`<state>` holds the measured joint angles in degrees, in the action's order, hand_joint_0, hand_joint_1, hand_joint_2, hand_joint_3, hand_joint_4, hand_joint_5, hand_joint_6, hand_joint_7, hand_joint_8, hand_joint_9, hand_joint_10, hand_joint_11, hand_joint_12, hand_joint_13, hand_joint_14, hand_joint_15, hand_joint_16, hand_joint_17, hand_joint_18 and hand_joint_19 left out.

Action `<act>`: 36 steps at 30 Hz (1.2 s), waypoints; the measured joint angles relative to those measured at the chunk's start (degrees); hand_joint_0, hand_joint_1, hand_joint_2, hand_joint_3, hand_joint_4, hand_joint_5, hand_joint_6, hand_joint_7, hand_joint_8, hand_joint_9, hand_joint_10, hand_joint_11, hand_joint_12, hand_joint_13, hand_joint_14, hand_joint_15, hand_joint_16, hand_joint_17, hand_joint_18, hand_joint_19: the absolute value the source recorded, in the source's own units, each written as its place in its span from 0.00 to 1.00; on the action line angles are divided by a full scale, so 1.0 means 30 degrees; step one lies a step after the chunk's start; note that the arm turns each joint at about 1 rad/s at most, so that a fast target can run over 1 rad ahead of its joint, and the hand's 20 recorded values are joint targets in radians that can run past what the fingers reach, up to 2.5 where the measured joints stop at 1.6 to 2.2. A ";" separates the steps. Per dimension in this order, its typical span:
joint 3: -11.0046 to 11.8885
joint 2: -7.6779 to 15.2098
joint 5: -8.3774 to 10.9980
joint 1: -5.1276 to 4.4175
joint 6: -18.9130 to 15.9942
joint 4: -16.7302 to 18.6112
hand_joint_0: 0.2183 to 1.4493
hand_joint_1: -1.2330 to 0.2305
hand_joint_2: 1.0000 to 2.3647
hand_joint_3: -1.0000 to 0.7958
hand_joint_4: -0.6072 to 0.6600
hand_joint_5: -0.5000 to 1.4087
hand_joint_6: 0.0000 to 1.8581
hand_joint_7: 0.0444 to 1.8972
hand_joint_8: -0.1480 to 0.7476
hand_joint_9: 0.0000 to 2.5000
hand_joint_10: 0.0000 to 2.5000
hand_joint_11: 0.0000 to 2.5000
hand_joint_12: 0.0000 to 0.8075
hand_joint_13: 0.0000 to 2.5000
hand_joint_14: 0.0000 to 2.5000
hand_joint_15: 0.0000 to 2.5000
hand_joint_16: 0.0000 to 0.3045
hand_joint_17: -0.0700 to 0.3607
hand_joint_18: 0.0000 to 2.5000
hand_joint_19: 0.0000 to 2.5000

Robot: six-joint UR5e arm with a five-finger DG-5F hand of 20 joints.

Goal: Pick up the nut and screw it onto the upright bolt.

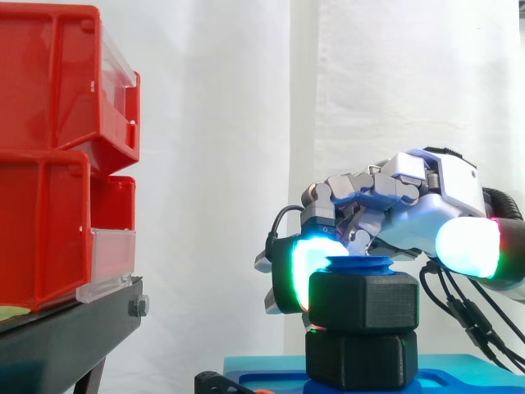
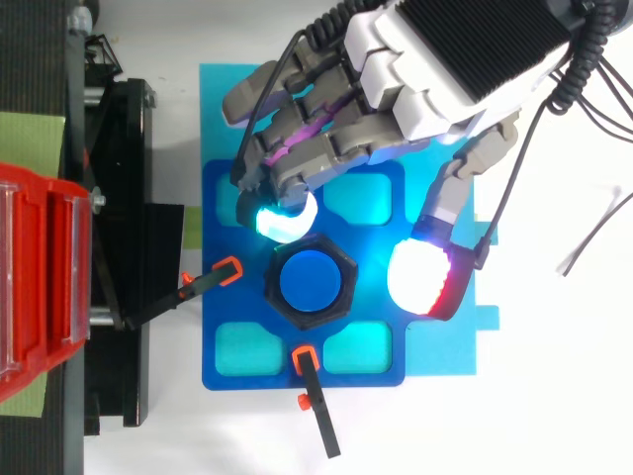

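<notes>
Nearest, in front of the bolt (image 2: 309,282): a black clamp arm (image 2: 318,416) with an orange tip, lying on a glossy blue plate (image 2: 218,208). On the bolt, the nut (image 1: 365,300): matte black, hexagonal, ringing the smooth blue round top and stacked on a second black hex block (image 1: 361,357). Looks like the screwing-down step, pickup done. To the bolt's right, a white-and-red thumb pad (image 2: 420,277), apart from the nut; just beyond the bolt, a cyan fingertip (image 2: 282,220) seemingly touching the nut's far edge. Hand (image 2: 435,89) released, caging rather than pinching. Next probably calls for closing both pads on opposite flats, then twisting level to avoid cross-threading. Left of the bolt, red plastic bins (image 1: 49,90); far behind the bolt, white curtain (image 1: 230,164).
</notes>
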<state>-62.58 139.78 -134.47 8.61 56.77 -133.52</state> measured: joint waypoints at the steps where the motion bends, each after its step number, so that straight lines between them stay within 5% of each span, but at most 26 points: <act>1: 0.0000 0.0001 -0.0008 0.0013 -0.0003 0.0010 0.21 0.58 0.00 0.28 0.69 0.27 0.27 0.71 0.54 0.43 0.00 0.00 0.47 0.32 0.00 0.00 0.20 0.49 0.23 0.00; 12: 0.0000 0.0001 -0.0087 0.0083 -0.0019 0.0090 0.22 0.58 0.00 0.28 0.62 0.30 0.27 0.77 0.49 0.52 0.00 0.00 0.43 0.37 0.00 0.00 0.19 0.46 0.30 0.00; 16: 0.0000 -0.0004 -0.0094 0.0088 -0.0029 0.0159 0.22 0.58 0.00 0.28 0.73 0.25 0.27 0.55 0.52 0.46 0.00 0.00 0.46 0.34 0.00 0.00 0.19 0.47 0.27 0.00; 22: 0.0056 -0.0006 -0.0257 0.0113 -0.0113 0.0573 0.21 0.57 0.00 0.28 0.69 0.21 0.27 0.35 0.52 0.42 0.00 0.00 0.47 0.32 0.00 0.00 0.20 0.48 0.26 0.00; 36: 0.0146 0.0001 -0.0426 0.0079 -0.0244 0.0835 0.21 0.56 0.00 0.28 0.68 0.20 0.27 0.32 0.51 0.40 0.00 0.00 0.47 0.31 0.00 0.00 0.21 0.49 0.24 0.00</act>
<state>-62.14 139.78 -135.75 8.85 56.04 -131.02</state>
